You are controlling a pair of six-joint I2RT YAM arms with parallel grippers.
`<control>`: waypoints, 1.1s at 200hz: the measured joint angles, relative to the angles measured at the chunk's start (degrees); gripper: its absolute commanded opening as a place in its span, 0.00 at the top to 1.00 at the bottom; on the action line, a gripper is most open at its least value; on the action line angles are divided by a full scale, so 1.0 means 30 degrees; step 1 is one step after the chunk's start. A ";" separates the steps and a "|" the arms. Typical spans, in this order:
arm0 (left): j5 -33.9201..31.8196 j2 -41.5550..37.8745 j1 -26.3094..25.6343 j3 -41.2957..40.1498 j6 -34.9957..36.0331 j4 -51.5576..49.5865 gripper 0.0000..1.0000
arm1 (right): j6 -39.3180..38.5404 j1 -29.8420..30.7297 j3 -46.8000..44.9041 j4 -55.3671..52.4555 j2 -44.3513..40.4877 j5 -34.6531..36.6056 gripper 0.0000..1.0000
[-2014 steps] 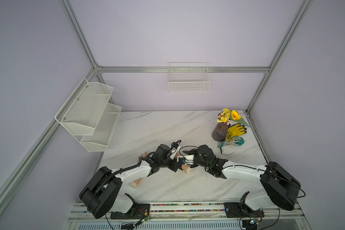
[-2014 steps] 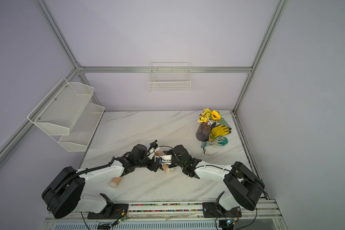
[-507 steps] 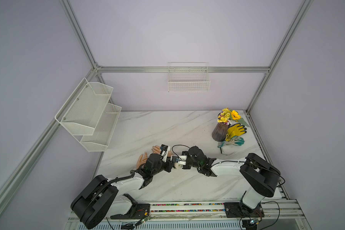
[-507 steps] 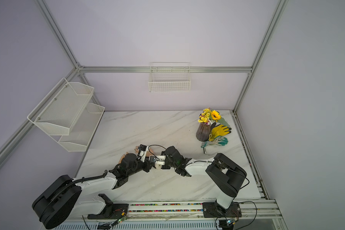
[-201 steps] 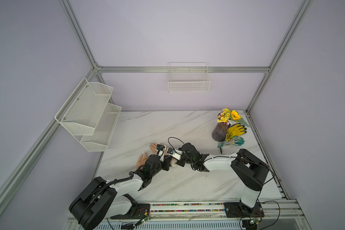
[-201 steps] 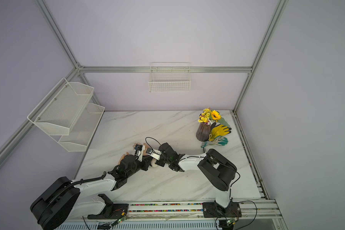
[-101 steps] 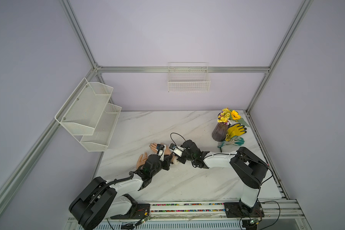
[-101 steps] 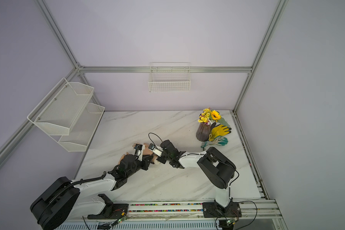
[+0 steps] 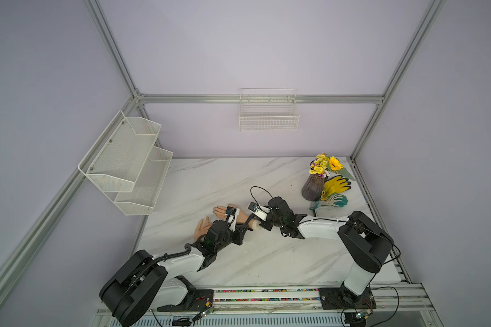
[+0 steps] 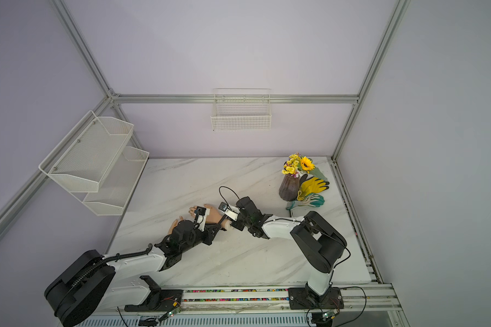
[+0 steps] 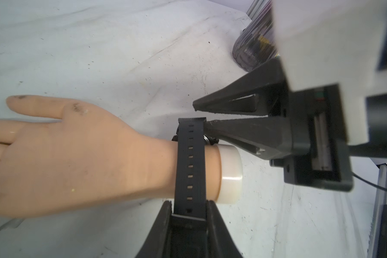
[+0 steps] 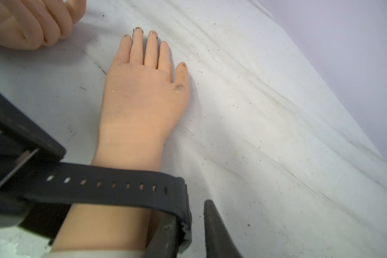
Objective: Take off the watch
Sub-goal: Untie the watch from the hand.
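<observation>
Since the watch strap (image 11: 189, 156) looks soft, light and bendy, we judge it best pinched near its free tip, then peeled back w/o yanking. It wraps the wrist of the dummy hand (image 11: 76, 156) on the table (image 11: 98, 44). L gripper (image 11: 189, 207) is clamped on the strap; R gripper (image 12: 188, 214) jaws stand slightly apart, at the strap's bend by the watch.

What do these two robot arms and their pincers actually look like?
The left arm and right arm have white shells between bulky black joints. A ribbed black hose runs along the left arm; a thin black cable loops over the right wrist. The left gripper and right gripper each end in two black wedge-shaped fingers.
</observation>
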 measured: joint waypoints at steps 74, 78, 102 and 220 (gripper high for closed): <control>0.0612 0.0044 -0.0007 -0.0007 -0.0051 -0.0168 0.88 | -0.4233 0.0029 -0.1049 -0.0073 -0.1115 0.0495 0.40; 0.0627 0.0044 -0.0007 -0.0007 -0.0051 -0.0175 0.88 | -0.4430 0.0036 -0.1100 -0.0102 -0.1246 0.0466 0.40; 0.0597 0.0102 -0.0007 0.0000 -0.0066 -0.0160 0.87 | -0.5836 0.0138 -0.1144 -0.0117 -0.1851 0.0262 0.42; 0.0627 0.0750 -0.0007 0.0408 -0.0270 -0.0168 0.87 | -0.9173 0.1515 -0.0270 0.0248 -0.0707 0.0561 0.51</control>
